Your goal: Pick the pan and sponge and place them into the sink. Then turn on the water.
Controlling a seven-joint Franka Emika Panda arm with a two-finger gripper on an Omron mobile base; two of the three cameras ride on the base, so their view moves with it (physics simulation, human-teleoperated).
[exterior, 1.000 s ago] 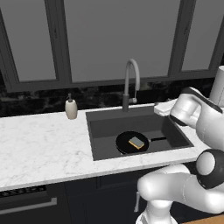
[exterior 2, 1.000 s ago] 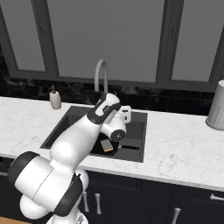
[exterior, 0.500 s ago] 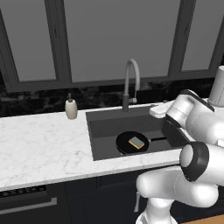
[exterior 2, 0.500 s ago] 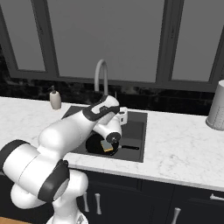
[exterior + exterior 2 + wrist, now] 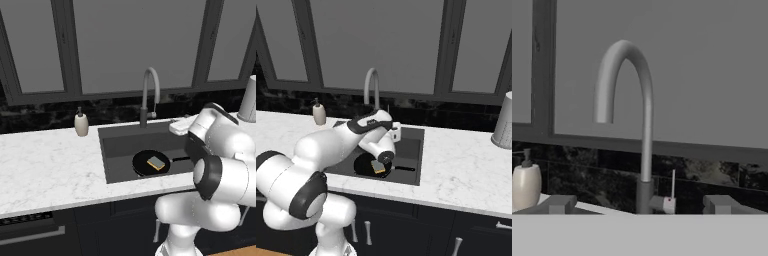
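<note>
Tool (image 5: 640,204) open, facing faucet (image 5: 643,125), apart

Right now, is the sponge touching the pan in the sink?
Touching. In the left base view the sponge lies flat inside the pan, resting on its black bottom with no gap between them, on the floor of the sink.

We see a white marble surface (image 5: 45,170) with grey veining, a matt dark sink (image 5: 117,150), a matt black pan (image 5: 142,165), and a faucet (image 5: 643,125) of smooth brushed grey metal.
</note>
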